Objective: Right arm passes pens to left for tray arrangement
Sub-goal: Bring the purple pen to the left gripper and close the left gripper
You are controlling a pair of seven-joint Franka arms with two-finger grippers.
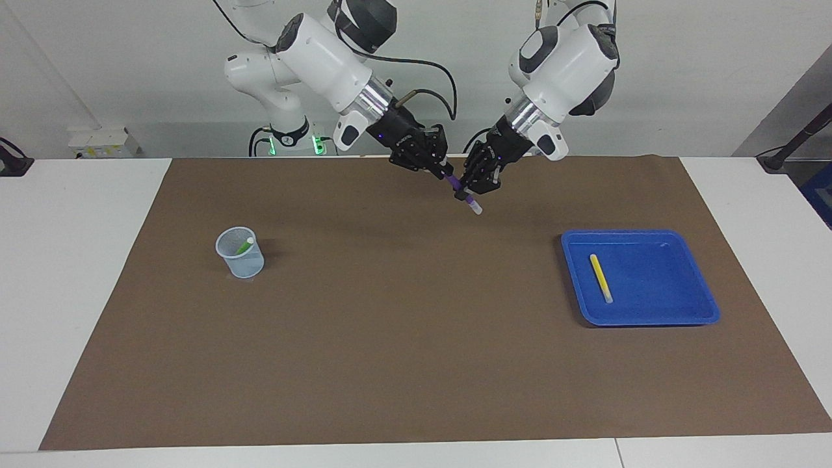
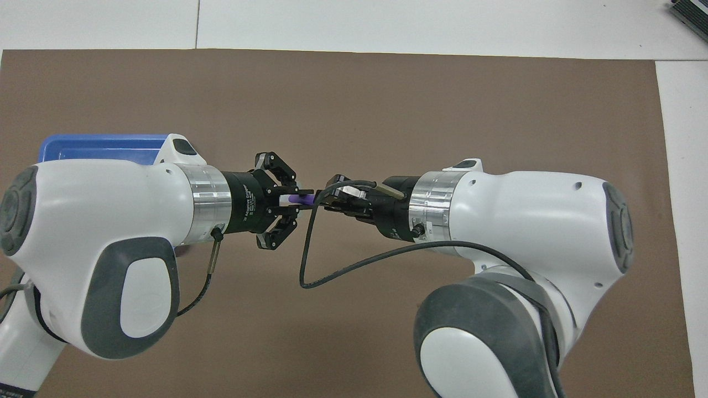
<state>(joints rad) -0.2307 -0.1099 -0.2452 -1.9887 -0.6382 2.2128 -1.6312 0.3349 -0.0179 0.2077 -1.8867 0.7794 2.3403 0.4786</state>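
Both sets of fingers are clamped on the same purple pen [image 1: 463, 197] right now, mid-air over the brown mat [image 1: 416, 338], up at the robots' end of the table about midway between the 2 arms. The left gripper [image 1: 472, 186] has its fingertips closed on the pen's lower part, close to the pale whitish end that pokes out below, with the outer links splayed out to the sides. The right gripper [image 1: 444, 171] is closed on the upper part of the same pen. So the pen sits tilted, its purple top toward the right gripper, its pale tip pointing down toward the mat without touching it.

From overhead you can see the 2 grippers nose to nose, the left gripper [image 2: 287, 203] and the right gripper [image 2: 326, 200], with a short bit of purple pen [image 2: 301, 197] bridging the gap between them.

Going outward: the blue tray [image 1: 695, 305] sits on the mat toward the left arm's end of the table, and the yellow pen [image 1: 600, 277] is lying flat in it, near the tray edge that faces the middle of the table. At the right arm's end there's a small translucent cup [image 1: 240, 252] standing upright, with the green pen [image 1: 244, 246] leaning inside it.
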